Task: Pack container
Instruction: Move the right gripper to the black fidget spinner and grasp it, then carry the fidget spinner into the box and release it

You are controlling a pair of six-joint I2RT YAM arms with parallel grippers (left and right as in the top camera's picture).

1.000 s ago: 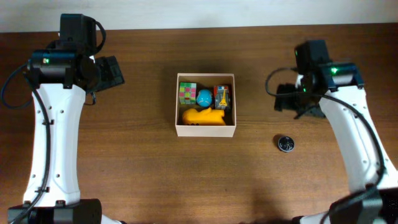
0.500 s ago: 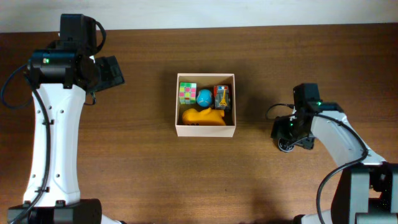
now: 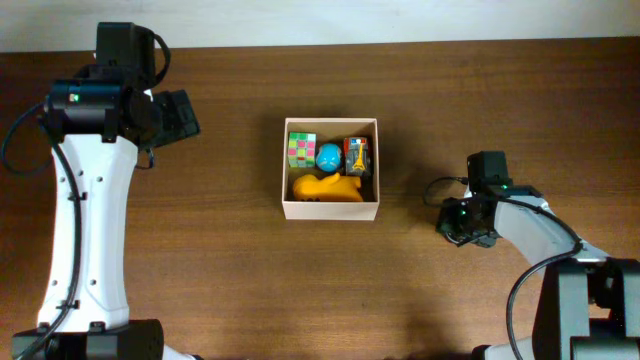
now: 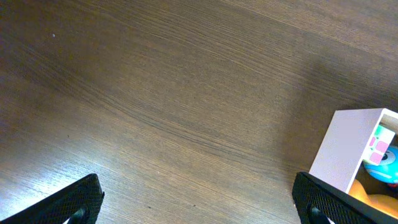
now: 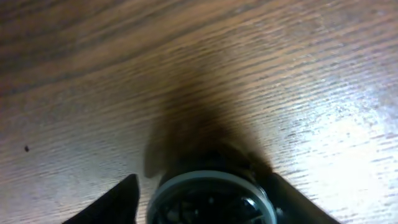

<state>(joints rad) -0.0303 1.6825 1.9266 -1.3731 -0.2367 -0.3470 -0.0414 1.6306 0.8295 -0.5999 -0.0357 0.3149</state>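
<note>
**Container sits mid-table, already holding toys**

The container, a square, shallow cardboard box with white outer walls and a tan inside, rests flat in the middle of the dark, grainy wooden table, a little nearer the far edge. Inside it, along the far wall, you have a pink-and-green gridded cube, a smooth blue ball and a small red-and-yellow boxy toy. A rounded yellow plastic toy lies along the near wall.

Your right gripper is low over the table to the right of the container, towards the right edge. Its wrist view shows a round black disc with a pale grey rim lying on the wood between the two dark fingers. They flank the rim closely, but you cannot tell whether they actually press on it.

Your left gripper hangs near the far left corner, well apart from the container. Its fingers are spread wide with only bare wood between them.
</note>
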